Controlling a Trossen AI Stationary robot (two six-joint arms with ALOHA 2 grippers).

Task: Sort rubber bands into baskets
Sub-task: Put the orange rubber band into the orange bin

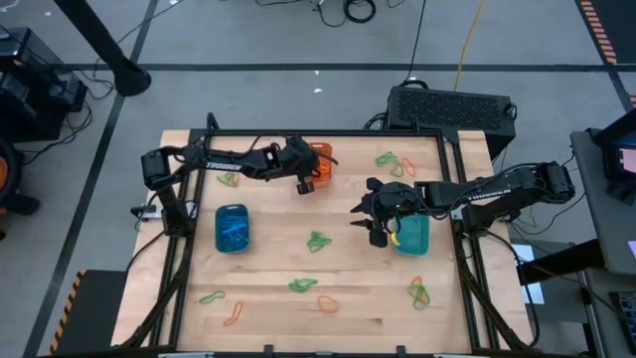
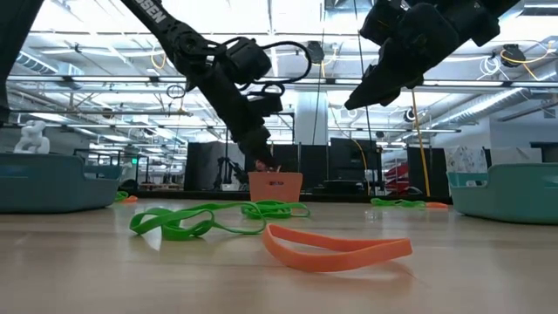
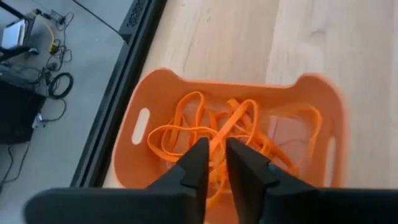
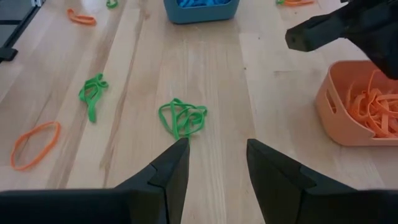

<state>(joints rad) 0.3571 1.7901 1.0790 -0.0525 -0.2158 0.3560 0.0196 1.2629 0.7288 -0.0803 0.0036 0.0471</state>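
Three baskets sit on a pale wooden table (image 1: 348,298): orange basket (image 1: 320,165), blue basket (image 1: 233,228), teal basket (image 1: 410,235). About a dozen loose rubber bands (image 1: 318,241) lie scattered. The left tool (image 3: 215,163), slightly parted, hovers over the orange basket. The right tool (image 4: 214,163) is open. A workshop lies behind.

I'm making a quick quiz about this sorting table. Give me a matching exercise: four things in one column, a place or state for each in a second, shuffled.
Things:
1. orange basket
2. blue basket
3. left gripper
4. right gripper

Places or states:
A. open, beside the teal-green basket
B. holds blue rubber bands
C. over the orange basket
D. at the table's far edge, holding orange rubber bands

Pairs: 1-D, 2-B, 3-C, 4-A
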